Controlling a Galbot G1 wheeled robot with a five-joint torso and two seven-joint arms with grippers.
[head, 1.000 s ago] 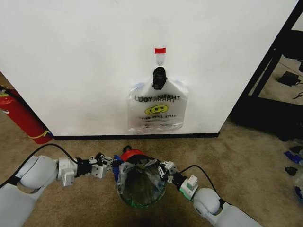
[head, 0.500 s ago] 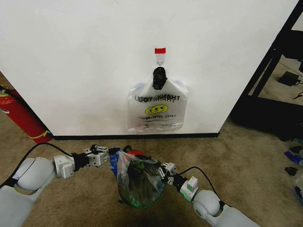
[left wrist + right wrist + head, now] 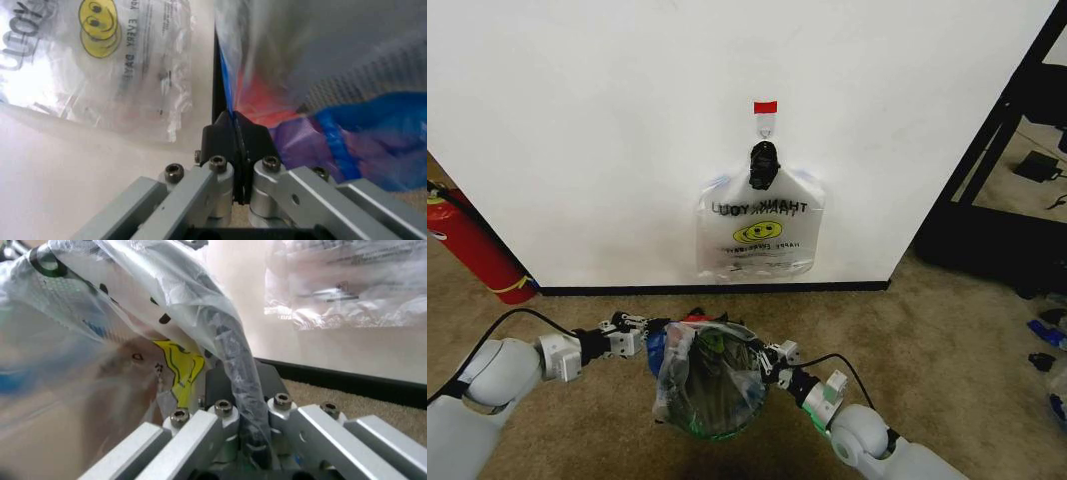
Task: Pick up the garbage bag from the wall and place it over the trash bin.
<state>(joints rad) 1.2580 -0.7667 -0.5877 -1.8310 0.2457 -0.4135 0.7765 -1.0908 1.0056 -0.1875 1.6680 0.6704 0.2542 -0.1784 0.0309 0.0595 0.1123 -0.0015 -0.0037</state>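
Observation:
The garbage bag [image 3: 710, 372], clear, is draped around the trash bin [image 3: 714, 408], whose dark body shows through the plastic on the carpet below the wall [image 3: 587, 130]. My left gripper [image 3: 644, 333] is at the bag's left side, shut on the clear edge; up close, its black fingertips [image 3: 253, 137] pinch the plastic [image 3: 347, 125]. On the bag's right side, my right gripper [image 3: 770, 360] is shut on a twisted strand of the bag [image 3: 233, 355].
Same-printed bags [image 3: 760, 235] hang bunched under a black clip [image 3: 764, 165] below the red tape [image 3: 765, 107]. A red fire extinguisher [image 3: 472, 245] stands at the left by the baseboard. A black shelf frame [image 3: 1002, 150] is at the right. Open carpet surrounds the bin.
My left gripper pulled back to the left with the bag's clear edge, stretching the bag sideways over the bin. The right gripper kept its hold and barely moved.

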